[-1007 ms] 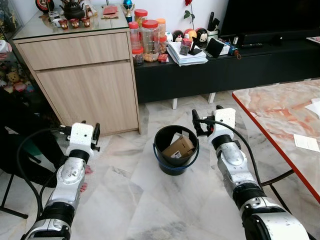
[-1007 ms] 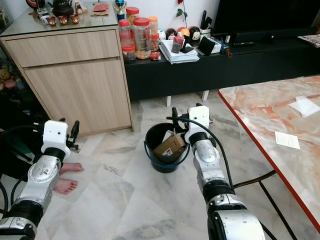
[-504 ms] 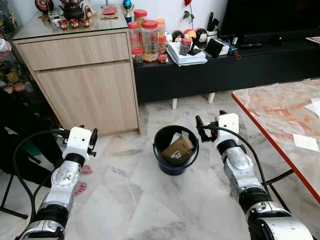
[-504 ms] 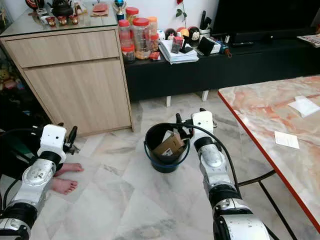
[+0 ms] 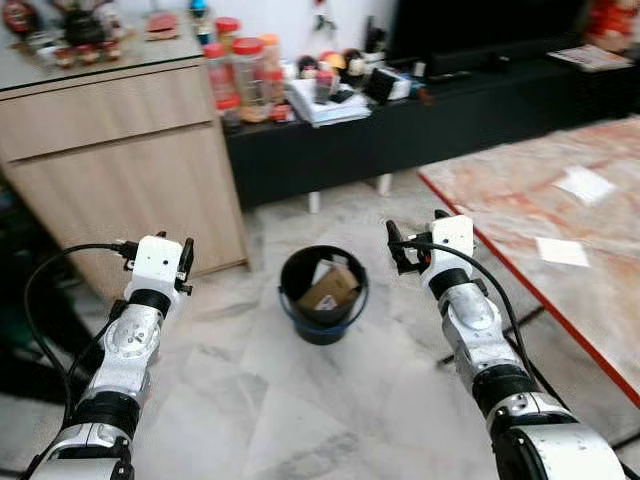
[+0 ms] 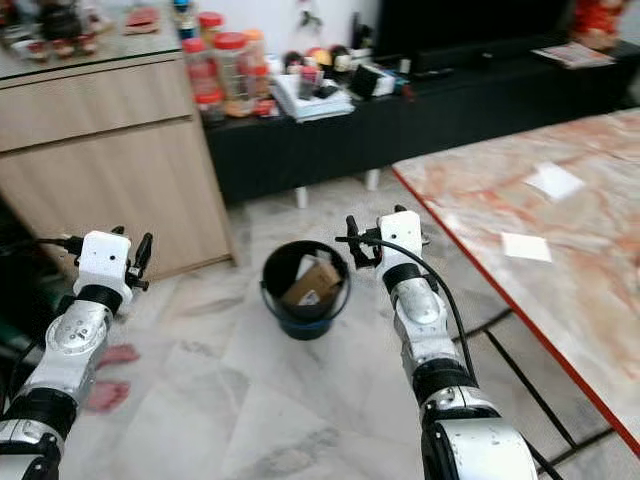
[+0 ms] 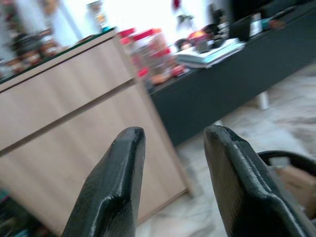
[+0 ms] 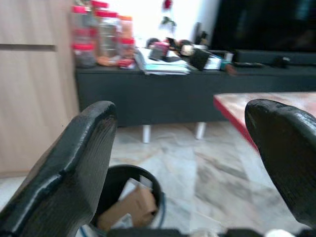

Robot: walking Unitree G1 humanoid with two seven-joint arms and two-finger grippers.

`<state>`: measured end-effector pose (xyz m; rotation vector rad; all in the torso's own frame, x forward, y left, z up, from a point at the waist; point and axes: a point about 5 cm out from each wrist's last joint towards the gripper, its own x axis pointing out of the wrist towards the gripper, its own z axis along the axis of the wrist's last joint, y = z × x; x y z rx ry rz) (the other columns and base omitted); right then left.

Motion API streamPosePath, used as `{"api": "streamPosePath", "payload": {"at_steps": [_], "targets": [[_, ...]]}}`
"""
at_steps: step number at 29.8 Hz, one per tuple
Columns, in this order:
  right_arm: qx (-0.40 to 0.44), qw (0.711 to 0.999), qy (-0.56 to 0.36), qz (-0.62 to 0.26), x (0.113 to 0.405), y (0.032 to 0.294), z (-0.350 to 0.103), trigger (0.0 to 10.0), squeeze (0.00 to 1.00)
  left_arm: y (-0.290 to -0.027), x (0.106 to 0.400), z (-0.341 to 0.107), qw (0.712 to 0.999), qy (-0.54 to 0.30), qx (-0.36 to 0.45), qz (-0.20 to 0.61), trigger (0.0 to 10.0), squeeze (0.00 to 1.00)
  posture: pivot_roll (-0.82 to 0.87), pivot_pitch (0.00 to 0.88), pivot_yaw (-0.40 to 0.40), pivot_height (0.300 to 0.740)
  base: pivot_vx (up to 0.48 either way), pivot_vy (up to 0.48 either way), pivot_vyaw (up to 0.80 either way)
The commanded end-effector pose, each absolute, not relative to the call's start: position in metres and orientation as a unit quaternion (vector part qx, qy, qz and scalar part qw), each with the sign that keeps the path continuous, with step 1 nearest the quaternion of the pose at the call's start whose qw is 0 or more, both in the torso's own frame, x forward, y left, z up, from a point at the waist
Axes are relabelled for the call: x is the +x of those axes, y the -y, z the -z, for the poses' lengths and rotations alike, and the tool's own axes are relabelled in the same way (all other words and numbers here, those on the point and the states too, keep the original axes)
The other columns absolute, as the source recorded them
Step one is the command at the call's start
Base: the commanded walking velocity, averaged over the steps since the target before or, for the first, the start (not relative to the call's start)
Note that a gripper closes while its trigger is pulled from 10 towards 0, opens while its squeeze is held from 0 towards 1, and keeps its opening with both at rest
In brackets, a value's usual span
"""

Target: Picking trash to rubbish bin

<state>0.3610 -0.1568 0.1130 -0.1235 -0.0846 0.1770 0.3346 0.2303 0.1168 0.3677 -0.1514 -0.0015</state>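
A black rubbish bin with a blue base stands on the marble floor between my two arms. A brown cardboard piece and some paper lie inside it. My right gripper hangs open just right of the bin, above rim height, with nothing between its fingers. The right wrist view looks past its spread fingers down at the bin. My left gripper is open and empty, well to the left of the bin. Two white paper pieces lie on the marble table at the right.
A wooden cabinet stands at the back left. A low black console with jars and books runs along the wall. The table's red edge passes close to my right arm. A person's foot rests on the floor at the left.
The whole picture has shifted left and blurred, so the camera has turned right, bringing more of the table into view. Both arms hold nearly the same pose and both grippers stay open.
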Motion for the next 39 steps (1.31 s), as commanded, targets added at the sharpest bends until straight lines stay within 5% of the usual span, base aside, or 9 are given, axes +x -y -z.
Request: {"api": "streamPosePath", "payload": {"at_steps": [1,39], "targets": [[-0.056,0.994,0.042,-0.089,0.3634,0.1530,-0.1155,10.0,0.00,-0.2323,0.3354,-0.1202,0.979,0.082,0.184,-0.005,10.0,0.00,0.00,0.000,0.014,0.740,0.000,0.000,-0.80],[-0.056,0.993,0.052,-0.089,0.3653,0.1503,-0.1210,10.0,0.00,-0.2280,0.3318,-0.1229,0.976,0.097,0.197,-0.012,10.0,0.00,-0.02,0.000,0.015,0.740,0.000,-0.039,-0.80]]}}
